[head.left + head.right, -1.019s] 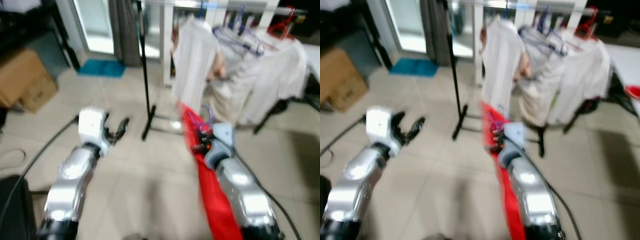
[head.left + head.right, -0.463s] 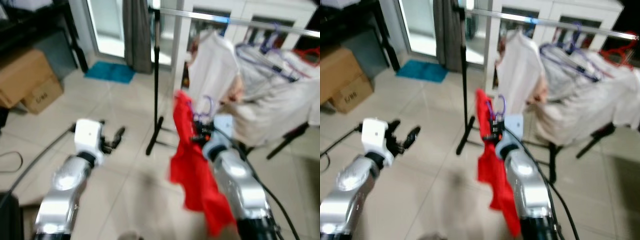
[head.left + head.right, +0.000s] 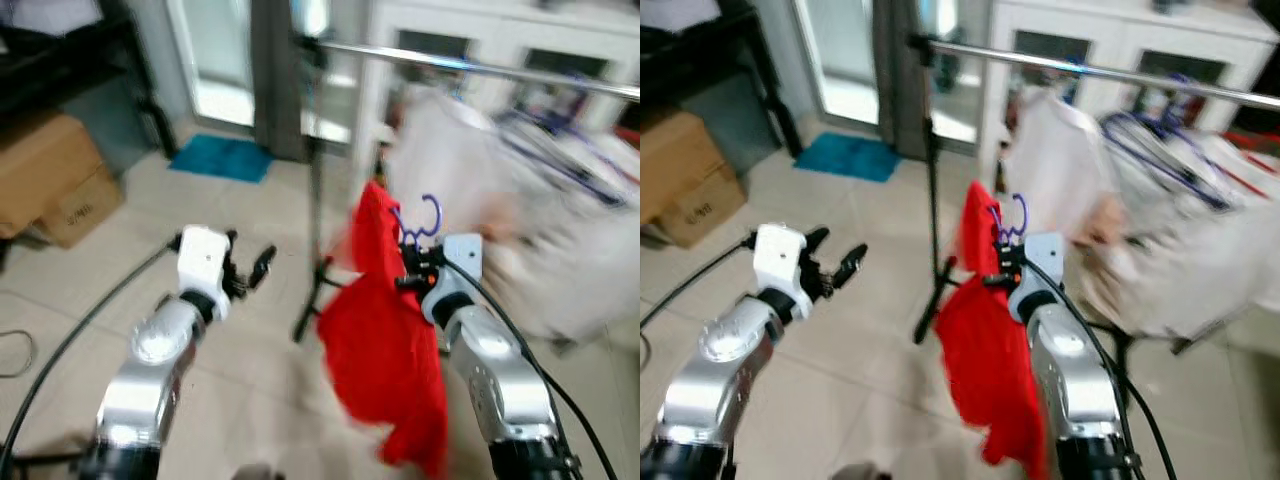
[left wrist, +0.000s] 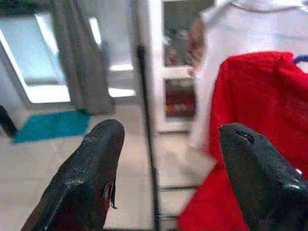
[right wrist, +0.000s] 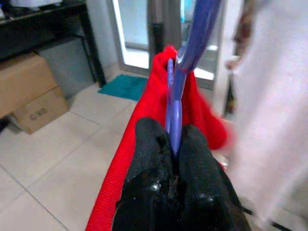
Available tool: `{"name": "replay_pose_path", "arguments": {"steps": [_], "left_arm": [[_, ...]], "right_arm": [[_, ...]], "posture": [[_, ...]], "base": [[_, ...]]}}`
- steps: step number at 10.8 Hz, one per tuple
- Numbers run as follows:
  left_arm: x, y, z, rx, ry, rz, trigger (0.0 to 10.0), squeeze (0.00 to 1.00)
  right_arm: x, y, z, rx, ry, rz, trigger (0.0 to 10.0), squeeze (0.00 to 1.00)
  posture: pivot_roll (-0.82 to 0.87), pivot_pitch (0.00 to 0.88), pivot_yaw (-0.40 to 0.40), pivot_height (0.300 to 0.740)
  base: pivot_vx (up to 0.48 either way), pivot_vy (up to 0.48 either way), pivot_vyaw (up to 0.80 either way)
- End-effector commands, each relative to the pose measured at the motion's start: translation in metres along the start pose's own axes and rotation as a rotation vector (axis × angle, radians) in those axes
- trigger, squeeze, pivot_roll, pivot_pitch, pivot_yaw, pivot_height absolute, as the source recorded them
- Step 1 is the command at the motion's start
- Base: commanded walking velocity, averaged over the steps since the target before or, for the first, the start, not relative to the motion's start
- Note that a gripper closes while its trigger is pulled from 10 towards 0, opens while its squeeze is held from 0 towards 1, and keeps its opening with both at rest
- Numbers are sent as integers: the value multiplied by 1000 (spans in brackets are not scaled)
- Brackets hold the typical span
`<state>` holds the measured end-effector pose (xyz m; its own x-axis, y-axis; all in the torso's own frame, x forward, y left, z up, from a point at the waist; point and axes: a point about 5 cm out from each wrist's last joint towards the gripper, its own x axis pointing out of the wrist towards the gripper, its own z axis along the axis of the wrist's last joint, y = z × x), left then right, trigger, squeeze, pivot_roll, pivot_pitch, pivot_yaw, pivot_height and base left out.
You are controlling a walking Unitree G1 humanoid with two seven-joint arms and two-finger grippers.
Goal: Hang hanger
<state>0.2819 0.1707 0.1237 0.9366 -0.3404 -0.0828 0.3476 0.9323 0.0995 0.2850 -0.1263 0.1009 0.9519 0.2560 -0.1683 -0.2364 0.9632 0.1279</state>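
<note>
While the right pincer [image 3: 1002, 262] is raised in front, clenched on the purple hanger [image 3: 1012, 215] with a red garment [image 3: 985, 350] below the rail [image 3: 1090, 70], the left pincer [image 3: 835, 268] reaches forward, released.

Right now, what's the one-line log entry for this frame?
right end effector: shut on hanger with red shirt | left end effector: open, empty | rail: ahead, hanger not hung
</note>
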Motion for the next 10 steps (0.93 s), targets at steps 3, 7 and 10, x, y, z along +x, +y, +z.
{"name": "replay_pose_path", "arguments": {"steps": [3, 7, 10], "left_arm": [[-3, 3, 9, 47, -17, -4, 10000, 0], [7, -11, 4, 56, -5, -110, 10000, 0], [9, -10, 17, -18, -60, -118, 10000, 0]], "right_arm": [[8, 6, 24, 93, -88, 7, 10000, 0], [4, 15, 39, -58, -101, 59, 10000, 0], [13, 16, 55, -1, -142, 16, 10000, 0]], "posture": [[34, 44, -26, 740], [-20, 41, 16, 740], [0, 1, 0, 740]], "base": [[480, 0, 0], [480, 0, -400], [480, 0, 0]]}}
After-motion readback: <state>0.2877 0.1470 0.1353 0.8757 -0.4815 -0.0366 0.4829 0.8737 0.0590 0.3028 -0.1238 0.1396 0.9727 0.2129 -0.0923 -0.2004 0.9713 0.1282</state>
